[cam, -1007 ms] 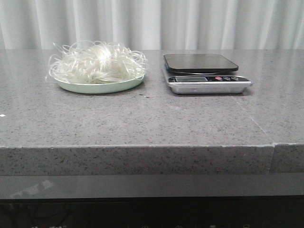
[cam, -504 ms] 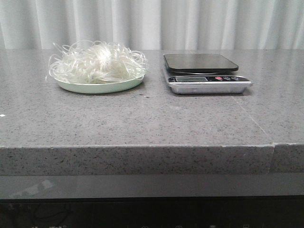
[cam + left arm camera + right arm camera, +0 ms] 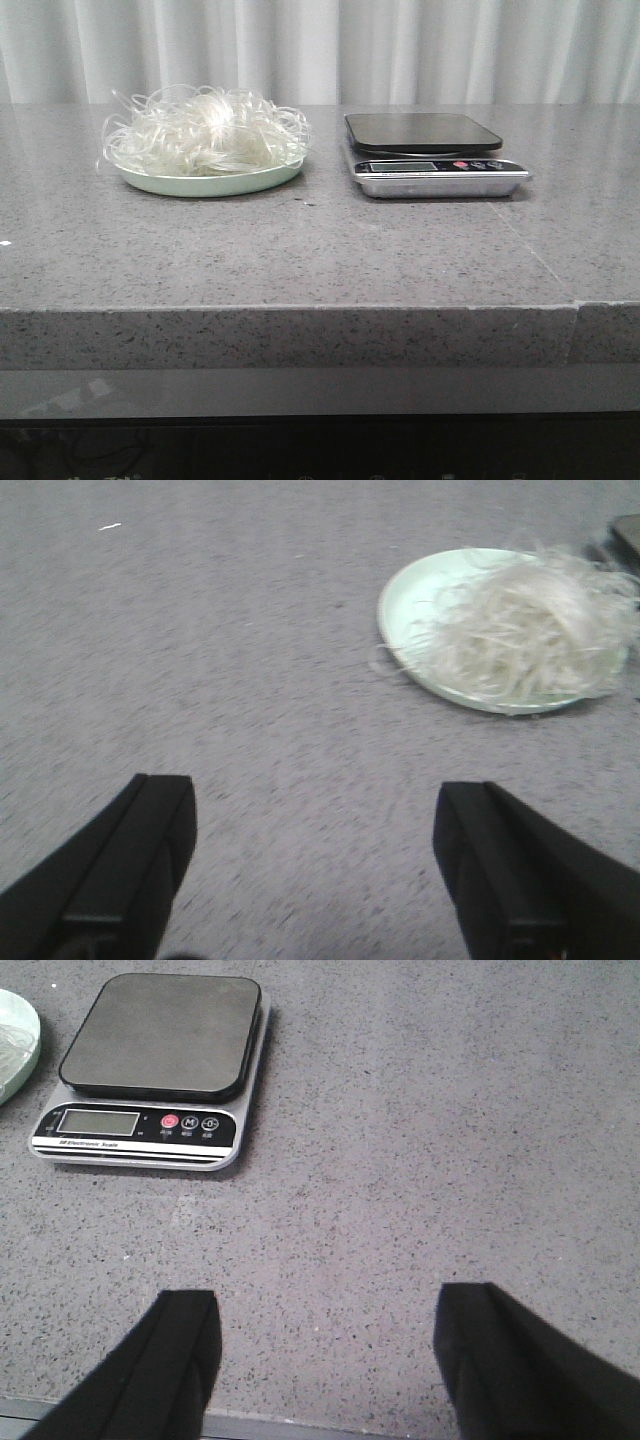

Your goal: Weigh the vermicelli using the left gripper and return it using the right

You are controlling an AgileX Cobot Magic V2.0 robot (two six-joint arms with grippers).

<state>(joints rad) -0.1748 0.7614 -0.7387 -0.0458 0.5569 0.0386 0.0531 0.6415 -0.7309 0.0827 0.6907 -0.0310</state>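
The left claw (image 3: 315,880) hangs over bare grey speckled bench (image 3: 220,660) with its two dark fingers (image 3: 130,870) spread wide, nothing between them. It looks down and forward at a slant, so the bench fills its wrist view, which is slightly blurred. Ahead of it and off to one side lies the pale green plate (image 3: 425,590), well apart from the fingertips, with the vermicelli (image 3: 530,630) heaped on it, loose strands trailing over the rim.

The right claw (image 3: 325,1360) is also spread wide and holds nothing, poised above the bench near its front edge, tilted the same way. Ahead of it, well apart, sits the digital kitchen scale (image 3: 155,1065), with a dark square platform and a display strip with a red button facing the claw.

In the front view neither arm shows. The vermicelli (image 3: 205,130) sits piled on the plate (image 3: 210,183) on the left side of the bench (image 3: 300,260), and the scale (image 3: 430,155) stands near it to the right, not touching. A pale curtain (image 3: 320,50) hangs behind.
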